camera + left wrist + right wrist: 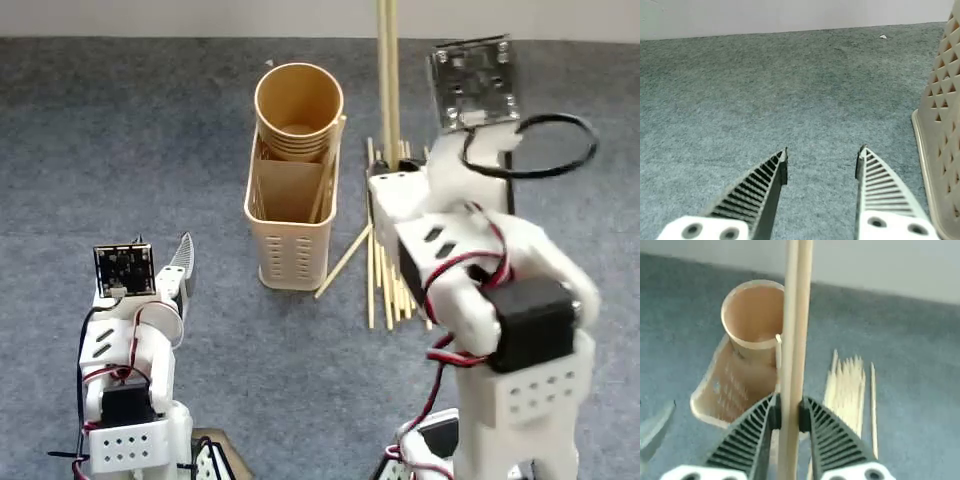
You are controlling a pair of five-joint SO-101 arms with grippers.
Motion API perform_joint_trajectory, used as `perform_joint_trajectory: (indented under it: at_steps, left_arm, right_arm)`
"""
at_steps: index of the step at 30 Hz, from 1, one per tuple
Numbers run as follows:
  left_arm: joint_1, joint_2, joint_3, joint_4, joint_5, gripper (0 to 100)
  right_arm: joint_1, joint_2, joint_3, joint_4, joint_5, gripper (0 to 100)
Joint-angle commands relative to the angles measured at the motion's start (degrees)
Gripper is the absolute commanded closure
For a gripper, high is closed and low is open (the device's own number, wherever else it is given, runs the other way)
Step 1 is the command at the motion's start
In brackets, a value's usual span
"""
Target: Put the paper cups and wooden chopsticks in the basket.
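Chopsticks (799, 315), two of them, are pinched tight between the fingers of the right gripper (788, 407). They're held upright and poke up way past the fingertips. Out beyond those fingertips is the basket (715, 390), with the stack of paper cups (752, 315) standing in one end of it. What looks like a stick or two leans in there beside the cups. The loose pile (845, 385) of other sticks lies flat on the carpet, just past the outer side of one finger and right next to the basket. From the high view, one stick from that pile lies slanted with its end up against the foot of the basket.

The left gripper (822, 155) has its fingers spread wide with nothing between them, just bare carpet (765, 90). The basket's lattice wall sits just off the outer side of one finger, close but not touching.

The surface is a grey-blue, short-pile carpet that covers the whole table. It runs out ahead of the left fingertips to a plain pale wall (790, 15) at the far edge. There's one tiny white speck (883, 36) on the carpet near that wall.
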Motion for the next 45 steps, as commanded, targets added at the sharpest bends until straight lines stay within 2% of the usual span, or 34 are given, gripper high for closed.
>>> perform_joint_trajectory:
  at_steps: [1,6,12,15,21,24,26,30,34,38,45]
  left_arm:
    - [1.5,-0.3,1.1,0.1,0.4,75]
    - [2.1,-0.3,1.1,0.6,0.3,75]
    - [2.1,-0.3,1.1,0.6,0.3,75]
    - [2.1,-0.3,1.1,0.6,0.3,75]
    - [2.1,-0.3,1.1,0.7,0.3,75]
    - [2.1,-0.3,1.1,0.7,0.3,75]
    - [2.1,-0.3,1.1,0.7,-0.6,75]
    - [2.1,-0.3,1.1,0.8,-3.4,75]
    - [2.2,-0.3,1.1,0.8,-3.4,75]
    - [2.2,-0.3,1.1,0.8,-3.4,75]
    - [2.2,-0.3,1.1,0.8,-3.5,75]
  right_arm:
    - [-2.5,-8.7,18.8,-24.4,0.1,99.5]
    - [-9.2,-12.8,36.6,-51.1,0.4,99.5]
    - [-15.2,-11.7,41.7,-63.9,0.5,99.5]
    - [-15.5,-9.5,43.5,-66.5,3.3,99.5]
    - [-15.0,-5.1,46.7,-67.1,3.6,99.2]
    - [-13.3,-4.7,49.1,-70.5,3.6,98.8]
    - [-12.7,-4.7,49.8,-70.7,3.6,94.3]
    - [-12.7,-4.8,49.7,-70.6,3.6,77.6]
    - [-11.5,-6.3,46.2,-66.8,3.7,75.7]
    - [-7.7,-10.9,37.1,-56.4,3.7,75.7]
    - [10.9,-7.5,16.8,-21.6,4.1,75.7]
